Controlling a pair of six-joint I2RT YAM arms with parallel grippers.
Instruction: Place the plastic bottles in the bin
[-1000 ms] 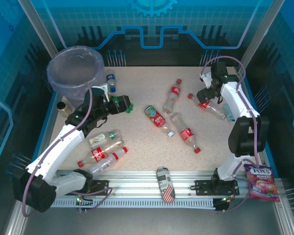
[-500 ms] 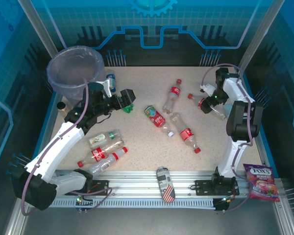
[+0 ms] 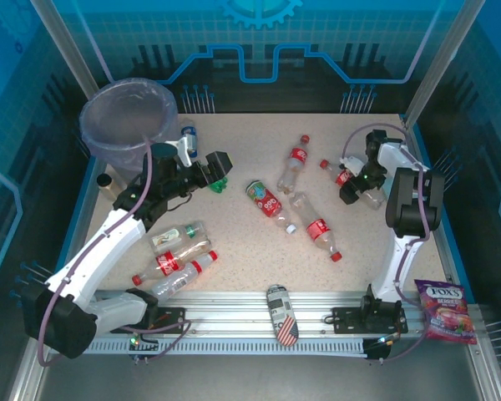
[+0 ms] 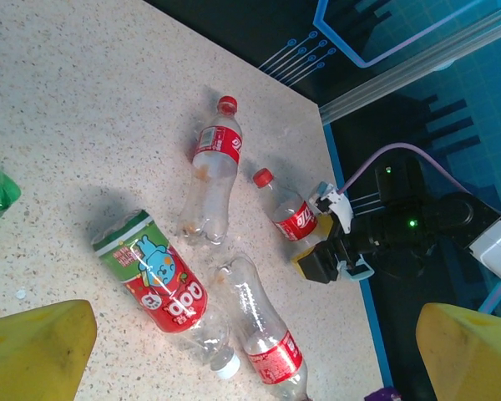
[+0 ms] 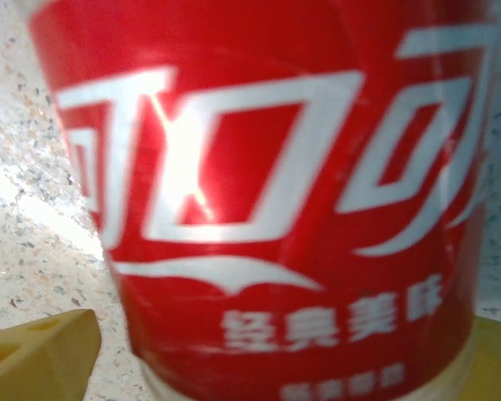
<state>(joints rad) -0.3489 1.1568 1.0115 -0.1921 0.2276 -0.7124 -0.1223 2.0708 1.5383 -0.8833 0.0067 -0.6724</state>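
Since it looks empty, the small clear plastic bottle with a red label and red cap [image 3: 372, 197] should be v. light, thin-walled and easy to dent, w/ a slick round body that prob rolls if nudged. Best hold, I'd say, is across the labelled mid-body, where the wrap gives some friction. Squeeze gently, as a hard pinch could crush it or squirt it out sideways. It lies on its side on the speckled beige counter [image 3: 242, 251], near the right edge toward the far right corner.

The right pincer [image 3: 353, 185] sits over the label, spread, w/ its yellow pads [image 5: 33, 355] either side of the bottle [image 5: 267, 209]. A strip of counter shows btwn one pad and the label, so no grip yet. The rt arm rises from its base at the near edge and runs along the right edge, wrist folded inward and down onto the bottle.

The left pincer [image 3: 218, 166] is spread wide w/ nothing btwn its fingers, near a green plastic bottle [image 3: 220, 186]. The left arm reaches diagonally from the near left corner. The round grey bin lined with a bluish translucent bag [image 3: 96, 138] stands at the far left corner, well apart from this bottle, so it's a long carry across the counter.
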